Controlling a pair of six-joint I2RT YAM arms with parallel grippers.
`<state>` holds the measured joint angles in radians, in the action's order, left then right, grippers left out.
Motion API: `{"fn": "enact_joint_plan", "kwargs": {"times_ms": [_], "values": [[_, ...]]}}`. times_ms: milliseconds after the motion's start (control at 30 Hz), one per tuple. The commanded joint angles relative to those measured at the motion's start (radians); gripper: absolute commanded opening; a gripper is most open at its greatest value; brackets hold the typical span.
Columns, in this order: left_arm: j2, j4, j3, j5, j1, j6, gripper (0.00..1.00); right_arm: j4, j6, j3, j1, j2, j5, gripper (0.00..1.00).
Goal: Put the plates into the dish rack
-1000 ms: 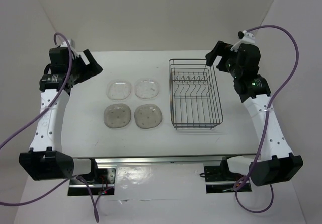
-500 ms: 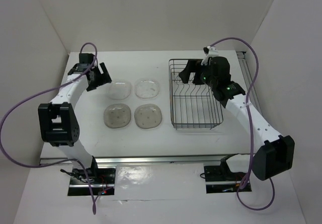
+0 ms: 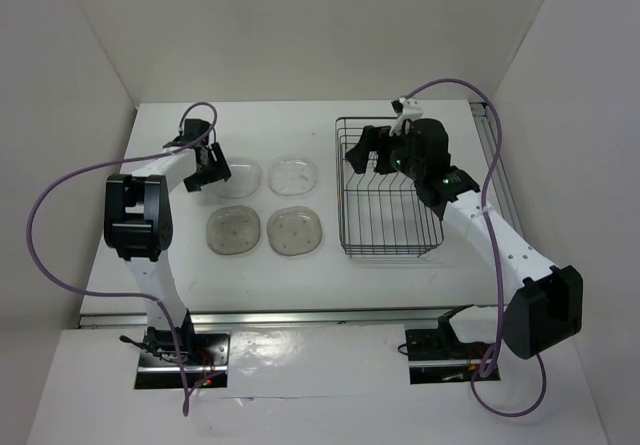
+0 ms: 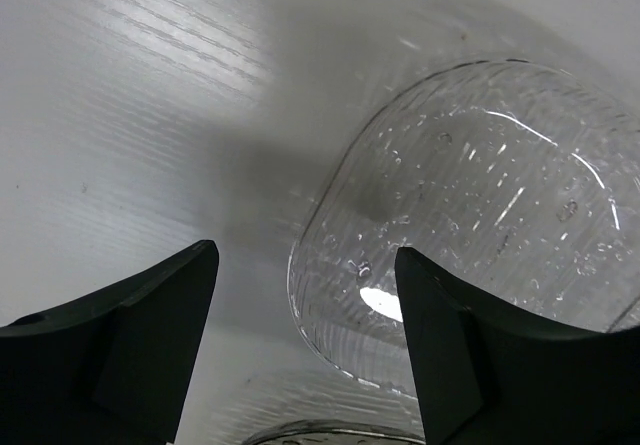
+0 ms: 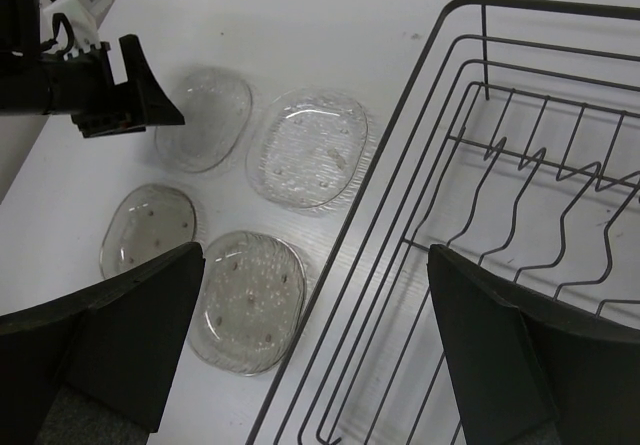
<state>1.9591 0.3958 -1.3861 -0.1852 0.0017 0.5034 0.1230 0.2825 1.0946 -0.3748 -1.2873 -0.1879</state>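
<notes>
Four plates lie flat in a square left of the dish rack (image 3: 375, 119): two clear ones at the back (image 3: 240, 178) (image 3: 294, 175) and two tinted ones in front (image 3: 233, 229) (image 3: 294, 230). My left gripper (image 3: 210, 165) is open, low at the left edge of the back-left clear plate (image 4: 480, 215). That plate's rim lies between the fingers (image 4: 130, 345), which do not touch it. My right gripper (image 3: 362, 150) hovers open and empty over the rack's far left corner. In the right wrist view the rack's rim (image 5: 368, 171) runs between its fingers, with the plates (image 5: 248, 300) to the left.
The rack's upright divider prongs (image 5: 530, 180) stand in a row across its far half. White walls close the table at the back and on both sides. Purple cables loop from both arms. The left gripper (image 5: 130, 95) shows in the right wrist view.
My left arm has swung in from the table's left edge to the back-left clear plate, its jaws narrowing slightly. The right arm has moved left, over the rack's far left corner.
</notes>
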Motion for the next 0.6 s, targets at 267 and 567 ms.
{"fn": "enact_joint_plan", "kwargs": {"times_ms": [267,567], "values": [[0.09,-0.043,-0.041,-0.032,0.006,0.007,0.46,-0.079,-0.009,-0.01,-0.013,-0.007,0.008,1.0],[0.11,-0.005,-0.082,-0.069,0.024,0.032,0.0,-0.079,-0.009,-0.01,-0.013,-0.007,-0.001,1.0]]}}
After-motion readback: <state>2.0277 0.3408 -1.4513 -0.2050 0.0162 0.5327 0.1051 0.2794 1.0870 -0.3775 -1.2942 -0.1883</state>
